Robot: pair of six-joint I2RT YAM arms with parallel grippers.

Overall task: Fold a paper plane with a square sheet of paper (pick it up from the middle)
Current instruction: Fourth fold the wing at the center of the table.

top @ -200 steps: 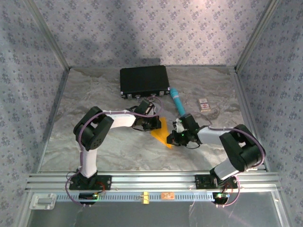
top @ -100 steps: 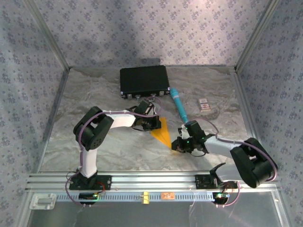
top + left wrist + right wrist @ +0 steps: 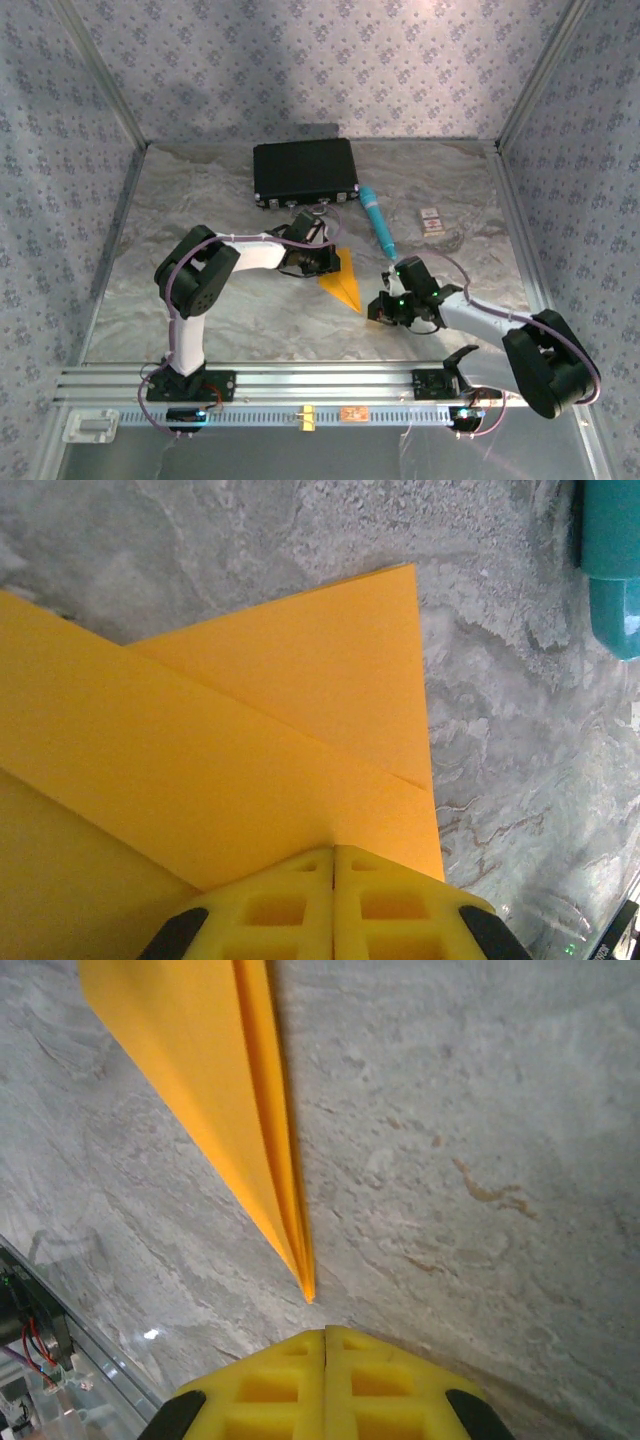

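- The paper plane lay flat on the marble table, mid-scene, its point aimed near and right.
- The left gripper had its jaws pressed together, with the tips over the plane's wide far end.
- The right gripper likewise had its jaws pressed together, with the tips just beside the plane's sharp point, on its near right.
- A teal tube and a black case sat farther back.

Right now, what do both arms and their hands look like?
Both left arm and right arm: black rounded joints, white links, lilac cables looped outside. Both left hand and right hand: yellow fingers with square grid cut-outs, black side pieces.
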